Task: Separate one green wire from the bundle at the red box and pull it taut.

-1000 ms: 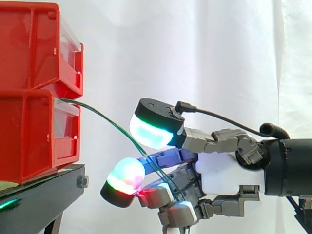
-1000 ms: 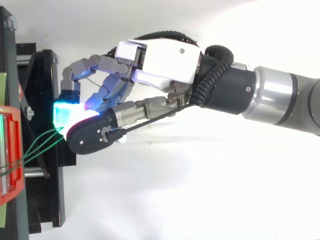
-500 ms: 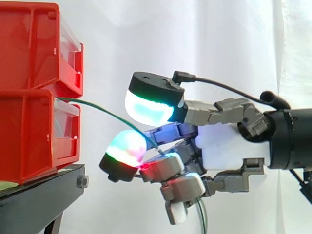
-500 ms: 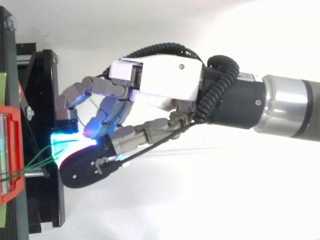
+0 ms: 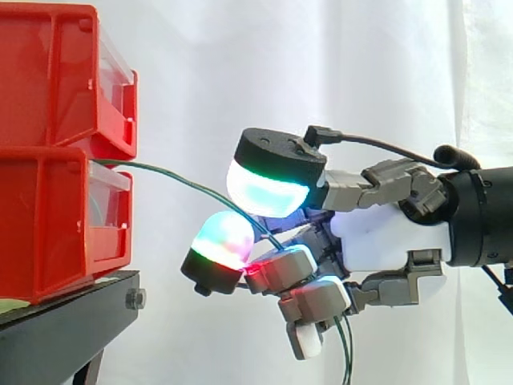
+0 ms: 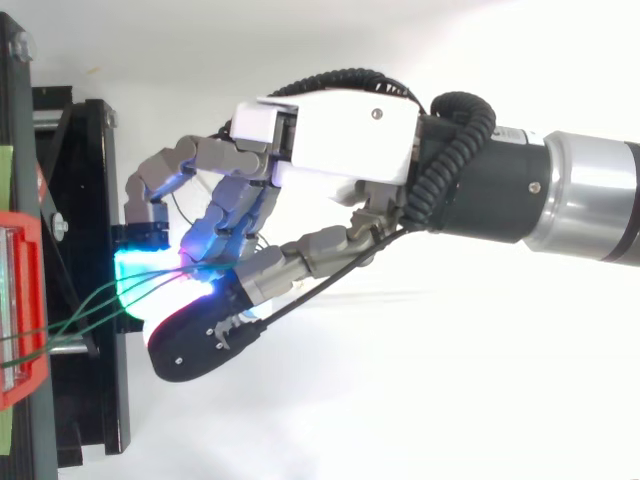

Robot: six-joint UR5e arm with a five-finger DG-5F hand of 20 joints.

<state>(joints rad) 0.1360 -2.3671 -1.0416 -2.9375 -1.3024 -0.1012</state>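
**Robot hand.** The robot hand (image 5: 385, 245) enters from the right of the side view at the level of the lower red bin (image 5: 48, 224). Its palm faces the bins. It does not touch either bin; open space lies between them. The fingers are curled inward and closed on the green wires (image 5: 120, 164). One large glowing pad (image 5: 268, 188) sits above the wire path, and a second pad (image 5: 224, 241) sits just below it. The remaining fingers are folded beneath the palm.

**Green wires.**
- Side view: the wires leave the top front edge of the lower red bin. They run rightward and downward in a shallow arc, not a straight line, and pass between the two glowing pads into the curled fingers.
- Side view, below the folded fingers: two green strands (image 5: 345, 361) hang down and leave the bottom edge of the view.
- Top view: several separate strands (image 6: 80, 308) fan out from the red bin (image 6: 22, 300) at the left edge and converge at the glowing pads. It cannot be determined whether the fingers enclose one strand or all of them.

**Surroundings.** The upper red bin (image 5: 56, 72) is stacked on the lower one. Both stand on the black stand (image 5: 64, 329) in front of the white curtain (image 5: 280, 72). In the top view the fingertip pads lie over the right edge of the black stand.
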